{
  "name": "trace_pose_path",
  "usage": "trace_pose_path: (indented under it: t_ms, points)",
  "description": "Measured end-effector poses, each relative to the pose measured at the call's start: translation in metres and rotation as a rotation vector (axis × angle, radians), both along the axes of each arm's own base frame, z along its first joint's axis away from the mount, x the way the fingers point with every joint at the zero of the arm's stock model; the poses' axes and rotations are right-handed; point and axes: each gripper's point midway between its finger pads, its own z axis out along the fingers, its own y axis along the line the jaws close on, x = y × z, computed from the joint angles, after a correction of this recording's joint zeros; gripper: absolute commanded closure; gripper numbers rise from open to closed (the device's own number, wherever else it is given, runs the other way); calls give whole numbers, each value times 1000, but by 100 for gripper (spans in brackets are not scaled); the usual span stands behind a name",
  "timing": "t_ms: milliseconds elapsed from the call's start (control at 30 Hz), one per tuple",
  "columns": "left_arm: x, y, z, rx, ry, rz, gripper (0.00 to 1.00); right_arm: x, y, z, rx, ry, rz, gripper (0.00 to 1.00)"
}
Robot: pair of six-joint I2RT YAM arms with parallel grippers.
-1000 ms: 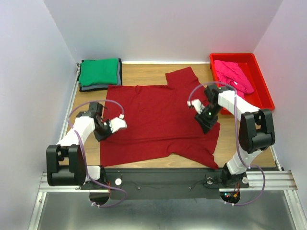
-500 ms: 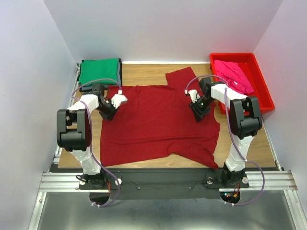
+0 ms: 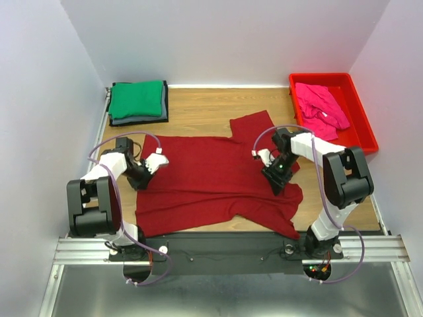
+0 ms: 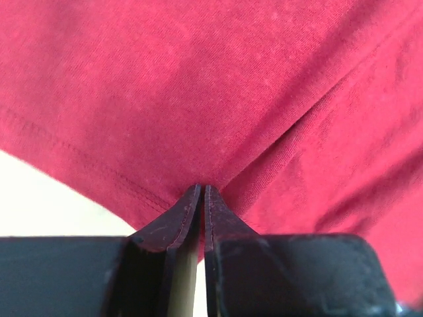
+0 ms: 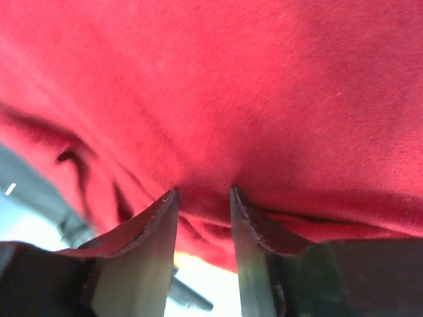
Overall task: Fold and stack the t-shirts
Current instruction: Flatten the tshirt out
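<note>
The maroon t-shirt [image 3: 211, 181] lies spread across the middle of the table, its far part drawn in and its near part rumpled. My left gripper [image 3: 141, 178] sits at its left edge, and in the left wrist view the left gripper [image 4: 202, 187] is pinched shut on the hem. My right gripper [image 3: 277, 179] is on the shirt's right side. In the right wrist view the right gripper [image 5: 203, 193] holds a bunched fold of maroon cloth between its fingers. A folded green t-shirt [image 3: 136, 98] lies on a dark grey t-shirt [image 3: 137, 121] at the back left. The pink t-shirt [image 3: 321, 105] lies crumpled in the tray.
A red plastic tray [image 3: 362, 119] stands at the back right against the wall. White walls close in the table on the left, back and right. Bare wood [image 3: 211, 105] shows between the stack and the tray. The arms' mounting rail [image 3: 218, 247] runs along the near edge.
Both grippers went out to the shirt's far part and have come back toward the near edge. The maroon shirt's far edge has come with them, so it lies shorter and more rumpled.
</note>
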Motion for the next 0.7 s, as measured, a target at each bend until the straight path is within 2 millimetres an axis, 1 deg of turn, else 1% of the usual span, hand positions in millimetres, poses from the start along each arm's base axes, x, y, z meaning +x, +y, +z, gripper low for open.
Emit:
trace_pose_path:
  t_ms: [33, 67, 100, 133, 167, 200, 233, 300, 333, 367, 400, 433, 467, 533, 600, 633, 667, 700]
  points:
    - [-7, 1, 1, -1, 16, -5, 75, -6, 2, 2, 8, 25, 9, 54]
    - [-16, 1, 3, -5, 44, -7, 70, -10, 3, 7, 15, 48, 14, 50]
    - [-20, 2, 6, -11, 67, -7, 67, -8, 6, 15, 26, 51, 13, 48]
    - [-19, 2, 13, -25, 73, -8, 66, -3, 8, 22, 35, 47, 10, 47]
    - [-14, 1, 21, -41, 72, -4, 64, 18, 15, 38, 65, -5, -6, 45]
    - [-5, 1, 33, -57, 61, -2, 63, 41, 20, 52, 93, -67, -21, 44]
    - [15, 0, 48, -75, 16, -2, 62, 59, 25, 65, 117, -112, -39, 42]
    - [55, 0, 81, -106, -86, 2, 57, 121, 35, 102, 183, -269, -82, 42]
    - [72, -1, 94, -120, -136, 4, 57, 146, 39, 116, 208, -337, -106, 41]
    - [95, -1, 113, -133, -212, 5, 57, 178, 39, 132, 227, -406, -136, 41]
    - [107, -2, 124, -145, -254, 10, 57, 200, 41, 141, 242, -457, -162, 41]
    - [115, -3, 131, -158, -278, 17, 56, 222, 42, 149, 256, -506, -192, 40]
    - [124, -4, 139, -170, -307, 25, 56, 236, 41, 150, 257, -529, -213, 40]
    - [135, -5, 143, -190, -323, 46, 54, 268, 39, 147, 248, -559, -278, 40]
    - [147, -5, 140, -208, -332, 71, 52, 298, 36, 135, 230, -589, -341, 40]
    - [152, -5, 135, -218, -329, 86, 52, 308, 35, 127, 221, -592, -367, 40]
    - [156, -5, 129, -225, -320, 102, 52, 321, 33, 112, 203, -592, -400, 40]
    - [159, -5, 126, -231, -316, 114, 52, 327, 31, 104, 191, -593, -421, 40]
